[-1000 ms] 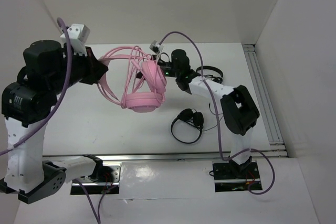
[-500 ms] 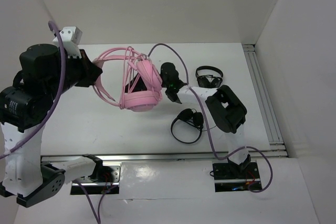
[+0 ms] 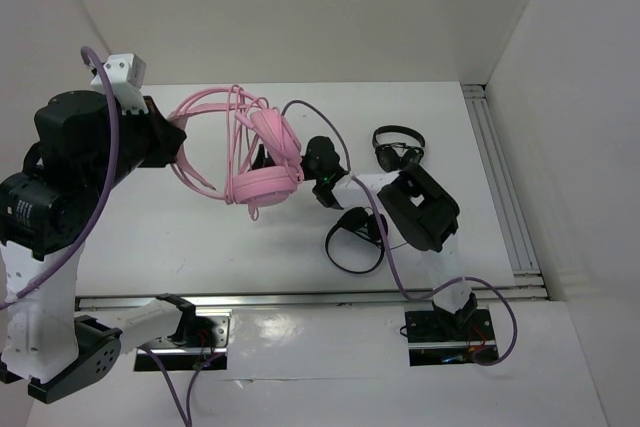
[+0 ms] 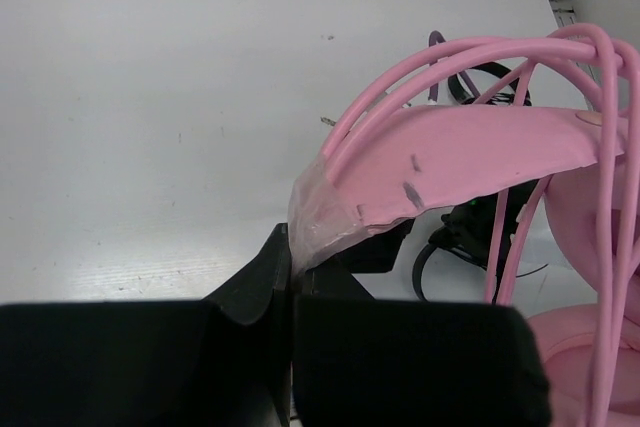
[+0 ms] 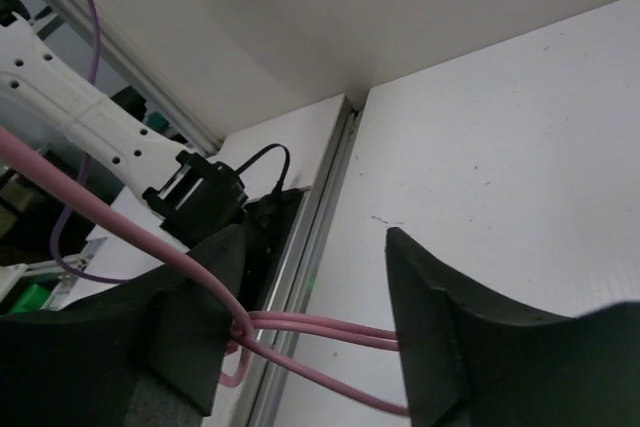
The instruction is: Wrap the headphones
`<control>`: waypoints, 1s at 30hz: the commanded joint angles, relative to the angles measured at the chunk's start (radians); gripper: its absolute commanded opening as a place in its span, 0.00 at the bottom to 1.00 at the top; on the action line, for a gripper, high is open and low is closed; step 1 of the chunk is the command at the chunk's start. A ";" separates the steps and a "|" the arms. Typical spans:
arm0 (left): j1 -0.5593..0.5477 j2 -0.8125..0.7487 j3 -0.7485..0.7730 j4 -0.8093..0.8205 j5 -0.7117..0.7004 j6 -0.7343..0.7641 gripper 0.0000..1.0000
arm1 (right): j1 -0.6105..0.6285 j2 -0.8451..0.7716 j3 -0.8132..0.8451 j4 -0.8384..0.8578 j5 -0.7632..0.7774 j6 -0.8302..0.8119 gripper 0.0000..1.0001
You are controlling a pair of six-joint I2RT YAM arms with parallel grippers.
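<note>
Headset (image 3: 357, 237), small and black, lies on the table (image 3: 200, 237) in front of the pink headphones (image 3: 265, 162), slightly right. The pink headphones hang above the table, the left gripper (image 4: 290, 282) clamped on their headband. Just right of them the right gripper (image 5: 310, 247) has its fingers apart, with strands of the pink cable (image 5: 320, 325) between. A second black headset (image 3: 398, 147) lies farther right.

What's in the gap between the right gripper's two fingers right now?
Strands of the pink cable of the headphones cross the right gripper gap, nothing else; the right wrist view shows it.
</note>
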 commanded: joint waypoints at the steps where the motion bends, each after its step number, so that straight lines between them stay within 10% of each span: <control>1: -0.004 -0.022 0.064 0.185 0.024 -0.088 0.00 | 0.009 0.024 -0.024 0.162 -0.051 0.079 0.71; 7: -0.004 -0.022 0.041 0.194 -0.008 -0.069 0.00 | 0.009 0.067 -0.034 0.493 -0.113 0.314 0.84; 20: -0.004 -0.031 0.019 0.203 0.006 -0.089 0.00 | 0.009 0.034 -0.134 0.615 -0.122 0.400 0.88; 30: -0.004 -0.040 0.017 0.213 -0.013 -0.098 0.00 | 0.018 -0.011 -0.174 0.496 -0.128 0.290 0.70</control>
